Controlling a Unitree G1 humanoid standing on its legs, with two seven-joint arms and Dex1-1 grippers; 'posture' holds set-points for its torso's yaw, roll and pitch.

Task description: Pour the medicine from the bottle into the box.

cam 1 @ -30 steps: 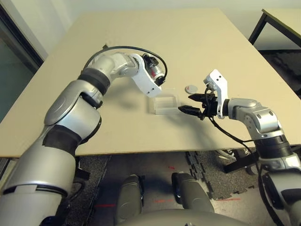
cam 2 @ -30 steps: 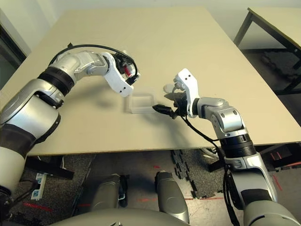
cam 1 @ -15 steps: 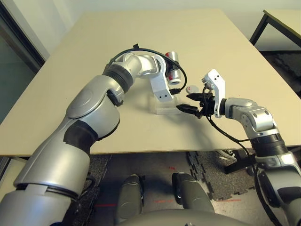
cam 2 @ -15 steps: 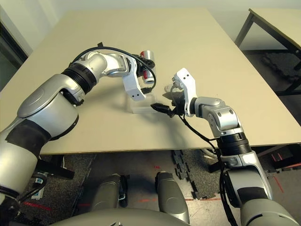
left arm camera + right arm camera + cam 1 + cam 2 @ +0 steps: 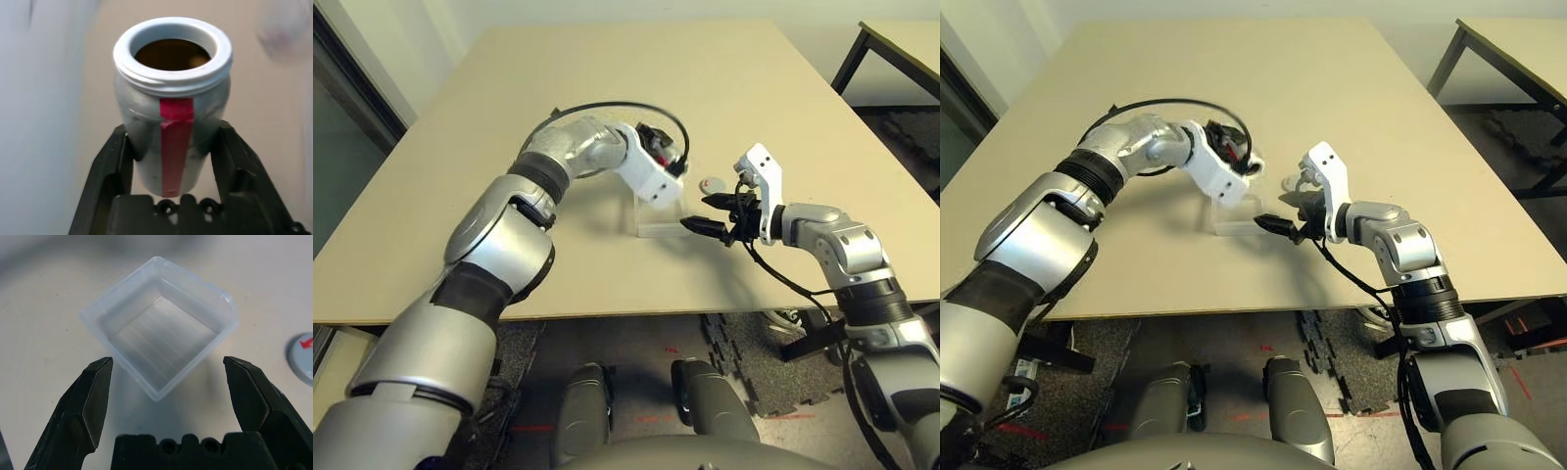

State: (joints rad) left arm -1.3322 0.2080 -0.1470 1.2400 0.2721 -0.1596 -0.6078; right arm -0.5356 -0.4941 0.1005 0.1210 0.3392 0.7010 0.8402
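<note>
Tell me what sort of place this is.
Probably a lab or workshop: a plain beige wooden table on black metal legs, a second similar table beyond it, and dark interlocking foam floor mats beneath.

I'm seeing the bottle [image 5: 171,122] as silvery-grey with a white rim and a red strip down its side, dark brown inside the mouth; the left gripper [image 5: 173,196] on it has black fingers; the box [image 5: 159,325] is clear and colourless with faint parallel ridges on its floor; at its three o'clock the cap [image 5: 304,357] is grey with a red mark; the table [image 5: 705,88] is plain beige.
</note>
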